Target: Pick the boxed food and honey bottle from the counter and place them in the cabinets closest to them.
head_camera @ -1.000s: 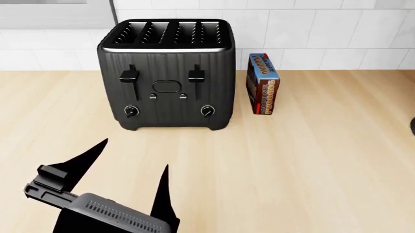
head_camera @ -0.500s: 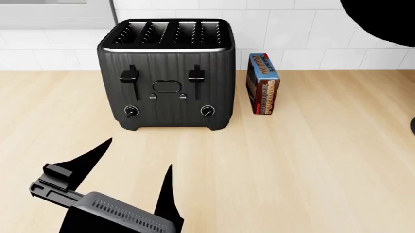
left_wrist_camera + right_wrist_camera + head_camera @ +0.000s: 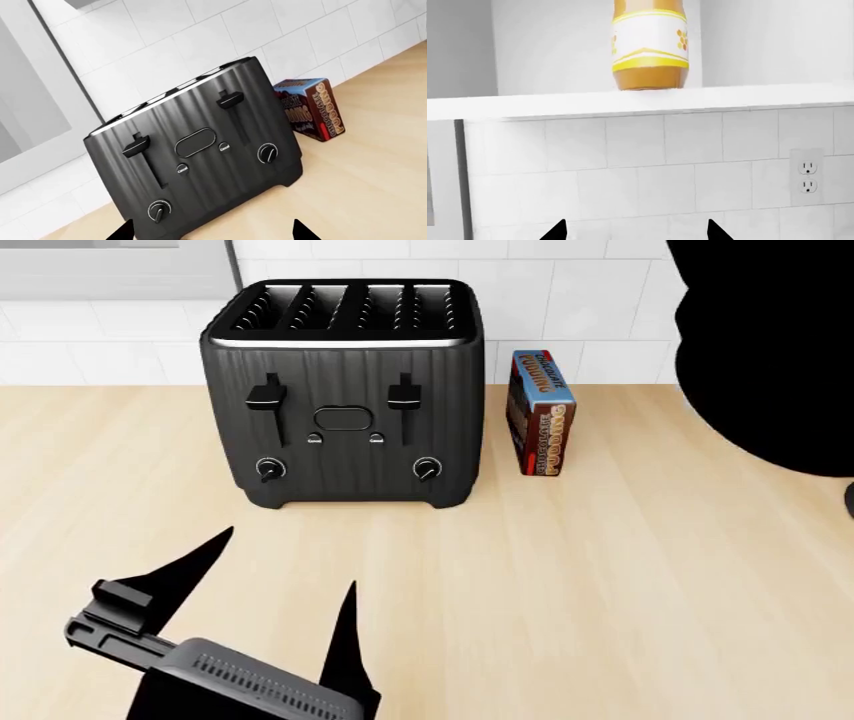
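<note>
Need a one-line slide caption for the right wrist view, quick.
Honey bottle standing upright on the white cabinet shelf above the tiled backsplash, right gripper open and empty below it.

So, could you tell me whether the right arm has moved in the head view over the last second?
Yes. The right arm has come into view at the top right.

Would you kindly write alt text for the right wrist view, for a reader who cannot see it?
An amber honey bottle with a pale, yellow-trimmed label stands upright on a white cabinet shelf, its top cut off by the frame. Below the shelf is a white tiled wall with a power outlet; the two dark fingertips of the right gripper stand apart, holding nothing.
</note>
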Motion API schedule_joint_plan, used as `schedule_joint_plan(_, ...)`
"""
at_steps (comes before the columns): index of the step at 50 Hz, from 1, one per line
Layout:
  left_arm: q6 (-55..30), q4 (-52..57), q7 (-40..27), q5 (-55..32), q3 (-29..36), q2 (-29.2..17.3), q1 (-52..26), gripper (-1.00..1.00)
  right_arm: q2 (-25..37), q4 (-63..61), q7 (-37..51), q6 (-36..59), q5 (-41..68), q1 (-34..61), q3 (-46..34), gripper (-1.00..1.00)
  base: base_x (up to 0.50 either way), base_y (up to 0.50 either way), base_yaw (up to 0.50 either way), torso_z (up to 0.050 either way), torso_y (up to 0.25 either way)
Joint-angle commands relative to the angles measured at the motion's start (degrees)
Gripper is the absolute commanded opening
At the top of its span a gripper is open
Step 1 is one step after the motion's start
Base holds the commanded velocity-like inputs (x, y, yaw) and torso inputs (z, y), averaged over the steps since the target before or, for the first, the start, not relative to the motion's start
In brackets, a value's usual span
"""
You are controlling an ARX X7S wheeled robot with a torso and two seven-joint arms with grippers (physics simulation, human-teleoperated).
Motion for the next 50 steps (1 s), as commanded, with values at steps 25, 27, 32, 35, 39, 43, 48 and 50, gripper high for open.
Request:
schedule_joint_plan(25,-2.35,0.0,0.01,-1.63,-3.72,0.34,2.71,1.0,7.21,-17.59,1.98,-4.2,0.89,-16.79,-3.36,1.0,0.0,0.0,0.0,0.0,0.0)
schedule_joint_plan(27,-2.3,0.0,0.01,-1.63,-3.62,0.34,2.61,1.0,7.38,-17.88,1.74,-4.37,0.25,-17.85,-3.78,1.0,0.0,0.0,0.0,0.0,0.0)
schedule_joint_plan(32,-2.31,-0.01,0.01,-1.47,-3.65,0.3,2.74,1.0,7.65,-18.44,1.21,-4.71,-1.08,-20.29,-4.83,1.0,0.0,0.0,0.0,0.0,0.0)
schedule_joint_plan(35,-2.15,-0.01,0.02,-1.47,-3.51,0.15,2.61,1.0,7.93,-19.06,0.9,-4.94,-1.89,-21.9,-5.49,1.0,0.0,0.0,0.0,0.0,0.0)
schedule_joint_plan(39,-2.3,-0.01,0.02,-1.43,-3.82,0.14,2.99,1.0,8.31,-20.21,0.61,-5.5,-3.03,-24.12,-6.23,1.0,0.0,0.0,0.0,0.0,0.0)
schedule_joint_plan(43,-2.25,-0.01,0.02,-1.32,-3.91,0.03,3.16,1.0,8.51,-21.3,0.66,-5.92,-3.81,-25.64,-6.72,1.0,0.0,0.0,0.0,0.0,0.0)
schedule_joint_plan(48,-2.39,-0.01,0.03,-1.21,-4.2,-0.08,3.6,1.0,8.7,-22.49,0.75,-6.36,-4.92,-27.32,-7.28,1.0,0.0,0.0,0.0,0.0,0.0)
schedule_joint_plan(50,-2.38,-0.01,0.03,-1.18,-4.17,-0.07,3.62,1.0,8.74,-22.86,0.79,-6.51,-5.14,-27.77,-7.41,1.0,0.0,0.0,0.0,0.0,0.0)
